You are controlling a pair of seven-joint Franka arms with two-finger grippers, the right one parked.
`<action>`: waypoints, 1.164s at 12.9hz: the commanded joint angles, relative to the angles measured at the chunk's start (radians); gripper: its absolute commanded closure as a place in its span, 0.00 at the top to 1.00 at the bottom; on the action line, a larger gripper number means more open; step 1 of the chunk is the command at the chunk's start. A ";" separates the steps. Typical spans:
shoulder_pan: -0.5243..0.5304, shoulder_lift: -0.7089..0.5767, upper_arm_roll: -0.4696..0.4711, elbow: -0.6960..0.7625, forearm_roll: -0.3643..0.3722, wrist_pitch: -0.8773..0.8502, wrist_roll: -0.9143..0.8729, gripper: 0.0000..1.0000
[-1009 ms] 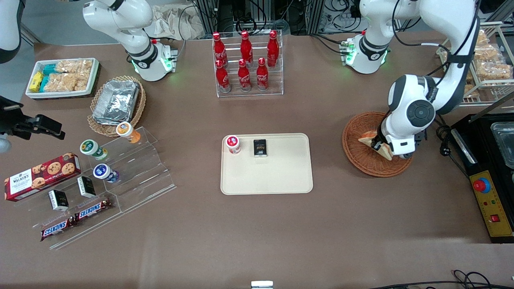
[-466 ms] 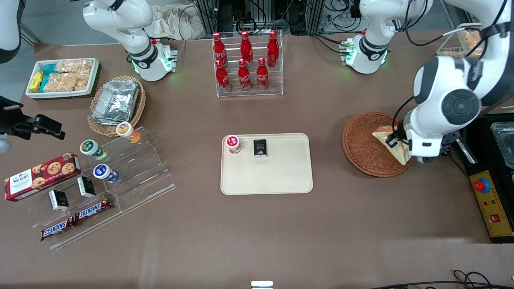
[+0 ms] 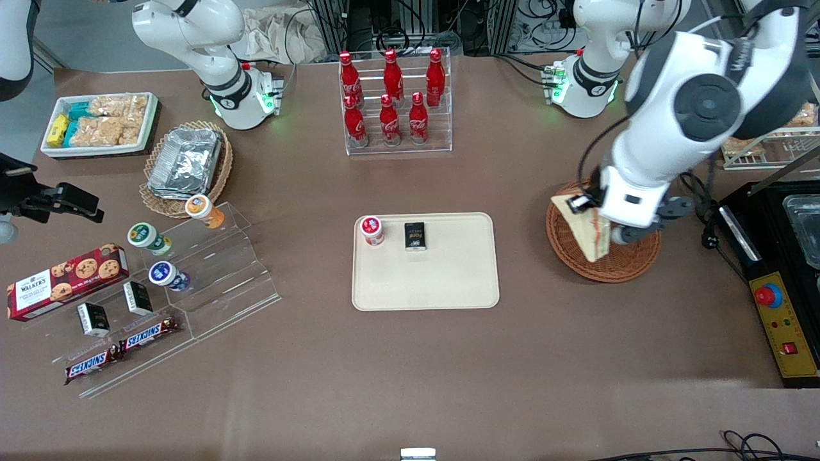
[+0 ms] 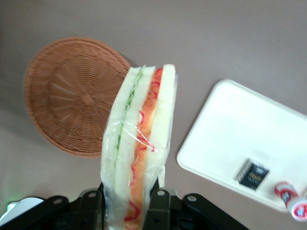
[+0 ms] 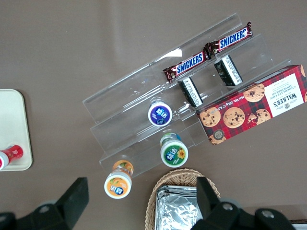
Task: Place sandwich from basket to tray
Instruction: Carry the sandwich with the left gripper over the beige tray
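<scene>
My left gripper (image 3: 592, 211) is shut on the plastic-wrapped sandwich (image 3: 588, 232), a white-bread wedge with orange-red and green layers, and holds it lifted above the reddish-brown wicker basket (image 3: 624, 264), over the basket's edge nearest the tray. In the left wrist view the sandwich (image 4: 139, 143) stands between the black fingers (image 4: 160, 203) of the gripper (image 4: 128, 211), with the empty basket (image 4: 67, 96) and the tray (image 4: 249, 139) below. The cream tray (image 3: 425, 282) lies mid-table and carries a small red-capped jar (image 3: 371, 229) and a small black packet (image 3: 415, 235).
A clear rack of red cola bottles (image 3: 392, 96) stands farther from the front camera than the tray. A black and yellow control box (image 3: 783, 320) and a wire rack of snacks (image 3: 769, 144) are at the working arm's end. Snack displays (image 3: 147, 282) sit toward the parked arm's end.
The gripper has lifted the sandwich out of the basket and swung it up, then across toward the tray side of the basket.
</scene>
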 commanded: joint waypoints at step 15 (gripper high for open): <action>-0.141 0.488 -0.101 -0.014 0.267 0.419 -0.019 0.00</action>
